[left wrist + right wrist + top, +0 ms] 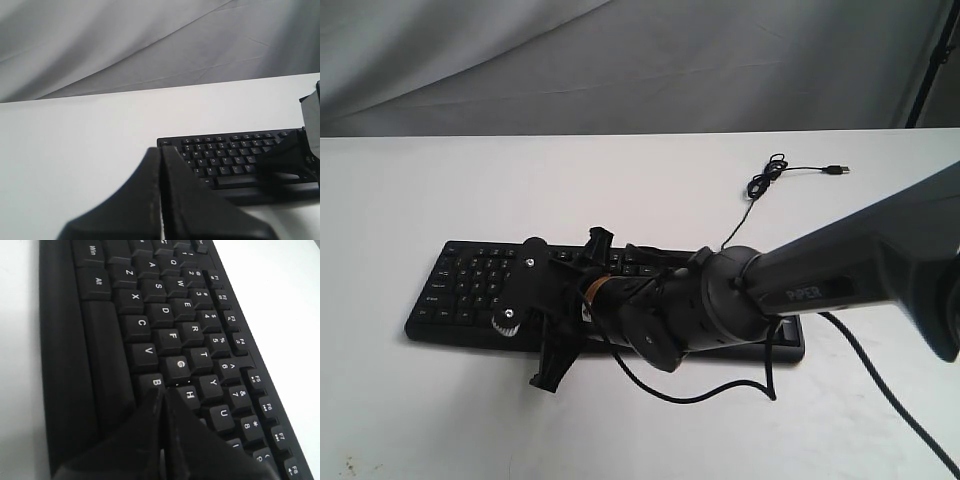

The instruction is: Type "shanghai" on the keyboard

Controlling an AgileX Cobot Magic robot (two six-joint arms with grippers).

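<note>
Left fingers [135, 200] and right fingers [142, 440] are pressed together, empty; the right arm [840, 265] hides much of the keyboard [460, 285].

Exterior camera: I have it mounted high, looking down at a slant across the white table [380, 200] to the grey cloth [520, 60] behind. It sits at a middling distance and takes in the keyboard [460, 290] end to end.
Left wrist camera: low and set back, facing over the left gripper [161, 150] across the table toward that cloth. I get the keyboard's letter end, some way off.
Right wrist camera: very near, looking over the right gripper [162, 392] along the key rows. Keys fill most of my frame.
Shared: keyboard in all three; cloth in the exterior and left wrist views.
</note>
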